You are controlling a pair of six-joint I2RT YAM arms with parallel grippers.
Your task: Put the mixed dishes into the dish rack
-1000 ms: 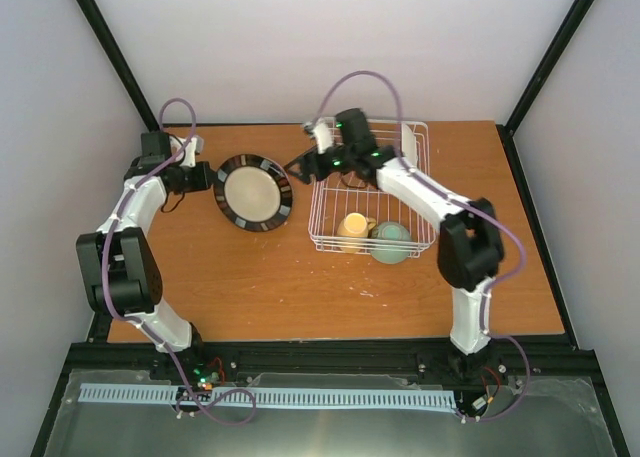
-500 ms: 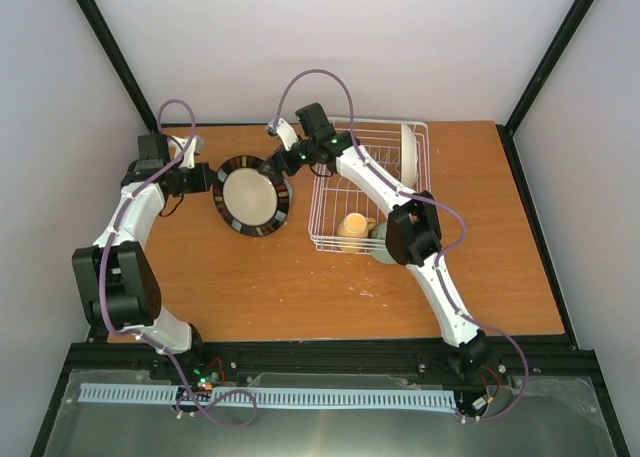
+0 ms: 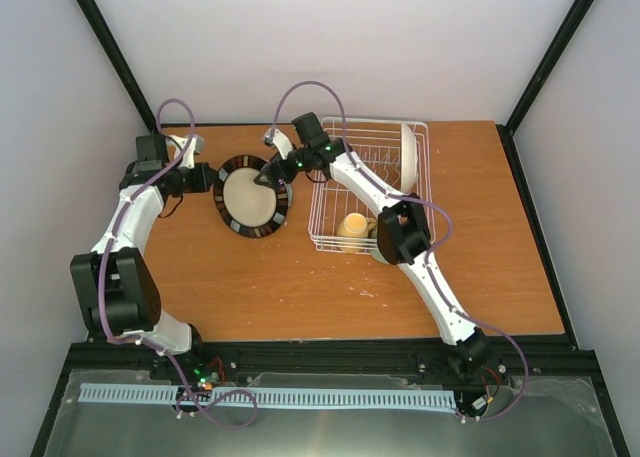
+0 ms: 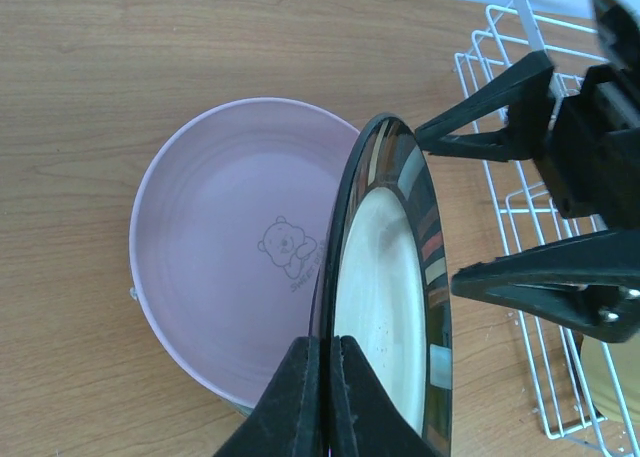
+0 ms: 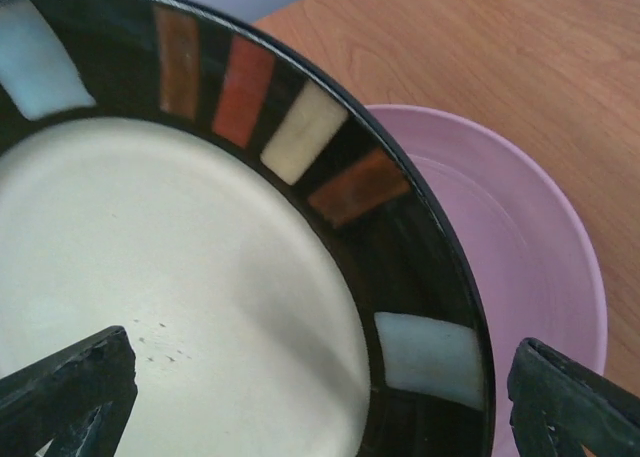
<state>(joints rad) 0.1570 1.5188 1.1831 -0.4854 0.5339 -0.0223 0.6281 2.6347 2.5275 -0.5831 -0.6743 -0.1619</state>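
My left gripper is shut on the rim of the cream plate with the dark rim and holds it on edge above the table; its fingers pinch the left rim. A pink plate lies flat on the table under it and also shows in the right wrist view. My right gripper is open, close against the face of the held plate, its fingers spread by the plate's right side. The white wire dish rack holds a yellow mug and an upright white plate.
A pale green bowl sits at the rack's near right corner, partly hidden by the right arm. The rack's wires stand just right of the held plate. Black frame posts rise at the table's back corners.
The right arm has swung left from above the rack to the held plate, its gripper open. The left gripper still holds the plate in nearly the same place.
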